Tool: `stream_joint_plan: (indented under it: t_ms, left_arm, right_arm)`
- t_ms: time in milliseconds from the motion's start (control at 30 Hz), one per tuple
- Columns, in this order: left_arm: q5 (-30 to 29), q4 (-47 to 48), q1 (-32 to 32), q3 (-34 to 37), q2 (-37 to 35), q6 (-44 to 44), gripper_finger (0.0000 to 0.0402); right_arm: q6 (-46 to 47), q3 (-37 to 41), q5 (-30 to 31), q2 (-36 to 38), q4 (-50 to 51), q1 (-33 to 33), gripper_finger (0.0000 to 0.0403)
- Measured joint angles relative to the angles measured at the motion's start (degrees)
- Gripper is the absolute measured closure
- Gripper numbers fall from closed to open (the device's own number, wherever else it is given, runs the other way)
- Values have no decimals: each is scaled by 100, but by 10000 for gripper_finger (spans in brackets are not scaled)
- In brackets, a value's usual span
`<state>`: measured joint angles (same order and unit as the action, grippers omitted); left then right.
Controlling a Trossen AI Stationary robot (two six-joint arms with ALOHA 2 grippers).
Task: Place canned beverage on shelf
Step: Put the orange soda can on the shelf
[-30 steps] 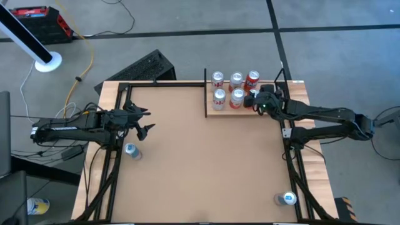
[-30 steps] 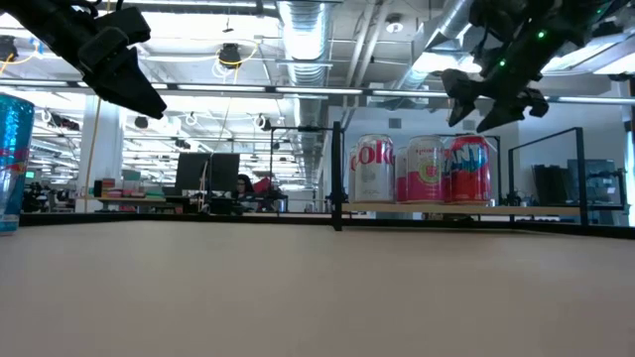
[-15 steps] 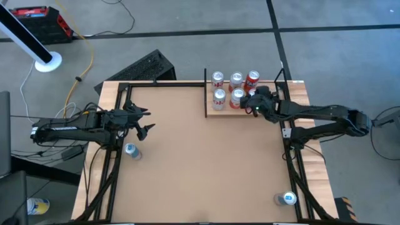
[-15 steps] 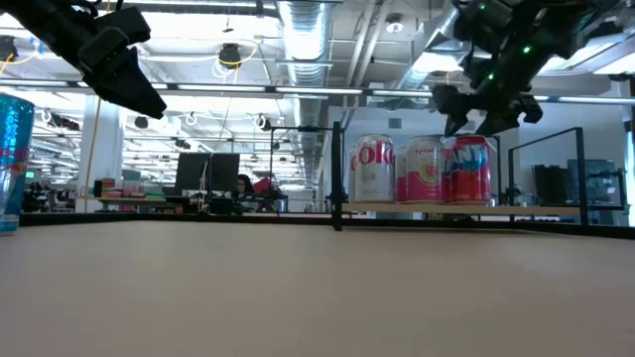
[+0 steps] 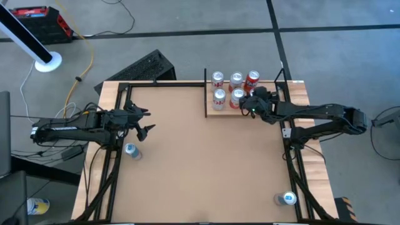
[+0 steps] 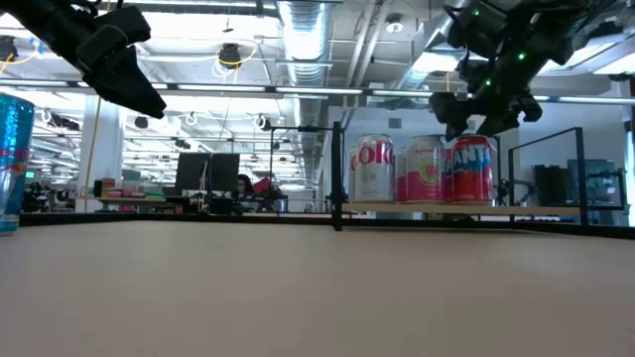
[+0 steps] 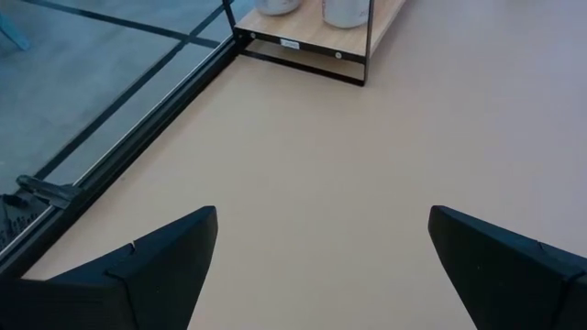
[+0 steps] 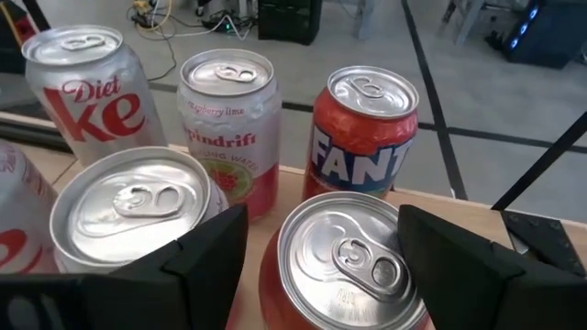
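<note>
The shelf [image 5: 212, 110], a pale wood board with thin black posts, stands at the table's far edge, right of the middle. Several cans stand upright on it in two rows, among them a Diet Coke [image 8: 83, 78], a Spindrift [image 8: 227, 119] and a Fanta [image 8: 367, 133]. My right gripper [image 8: 321, 215] is open and hovers just above the near row's right-hand can, a red one [image 8: 353, 266], with a finger over each side of its top. The low view shows the right gripper [image 6: 486, 114] above the can tops. My left gripper [image 5: 150, 121] waits open over the table's left side.
A blue can [image 5: 130, 150] stands on the tabletop beside the left arm, and another [image 5: 287, 199] at the table's near right corner. The shelf's black posts [image 5: 205, 94] rise at its ends. The brown tabletop [image 5: 200, 162] lies bare in the middle.
My right gripper has turned a little but hardly moved, staying over the near row's right-hand can. Its fingers have stayed equally far apart. The cans have not moved.
</note>
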<state>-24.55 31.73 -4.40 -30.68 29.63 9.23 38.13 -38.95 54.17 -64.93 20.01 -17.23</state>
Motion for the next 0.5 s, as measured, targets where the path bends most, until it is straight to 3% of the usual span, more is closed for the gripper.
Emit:
stream_joint_plan:
  t_ms: [500]
  left_arm:
    - [1,0,0,2,0,0,19]
  right_arm:
    - [-517,7,-122,-2,-147,-2,99]
